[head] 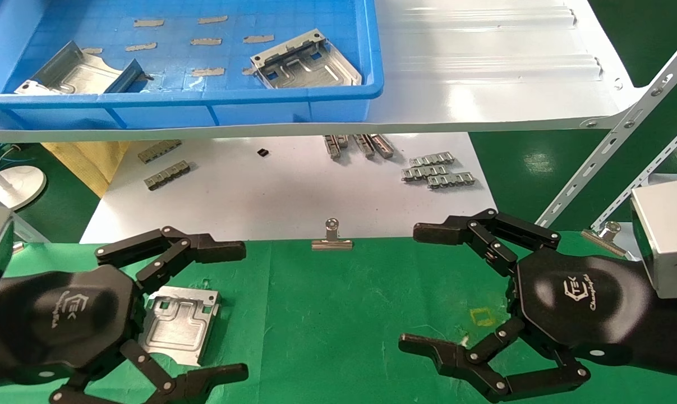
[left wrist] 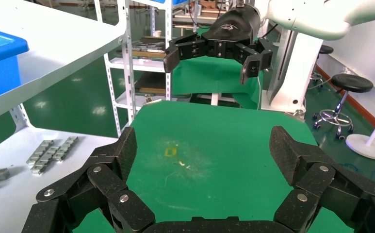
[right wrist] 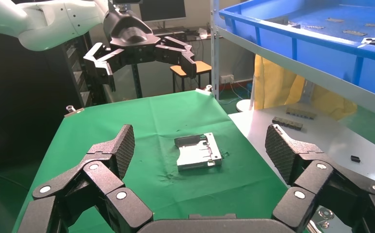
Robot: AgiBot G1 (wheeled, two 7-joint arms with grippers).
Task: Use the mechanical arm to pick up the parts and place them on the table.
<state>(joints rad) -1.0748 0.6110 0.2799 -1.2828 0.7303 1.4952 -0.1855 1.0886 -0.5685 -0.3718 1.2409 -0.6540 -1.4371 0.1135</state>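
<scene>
Black jointed links spread wide on both tools, and neither has hold of anything. The left tool [head: 192,317] sits at the lower left of the head view, its glossy hexagonal palm high over the green cloth and its fingers splayed either side of one silvery part [head: 179,324] that lies flat on the bench [head: 338,314]; from that view alone I cannot tell whether the links touch the plate, but the right wrist view shows the plate [right wrist: 198,151] lying free on the cloth with the left tool [right wrist: 141,51] raised well above it. The right tool [head: 428,292] mirrors it at the lower right, equally open and pointing toward the middle of the bench, over bare cloth near a small yellow square outline [head: 482,317].

As for progress, one part looks delivered. Two more remain in the blue bin [head: 293,106] on the white shelf [head: 484,73] at the top of the frame: one plate [head: 306,60] near the bin's right end, another [head: 83,72] near its left end, tilted with its folded edges up. So I judge roughly a third done, with both bin parts left to fetch.

Both arms reach in from the bottom corners, palms facing up toward the head camera, wrists roughly level.
</scene>
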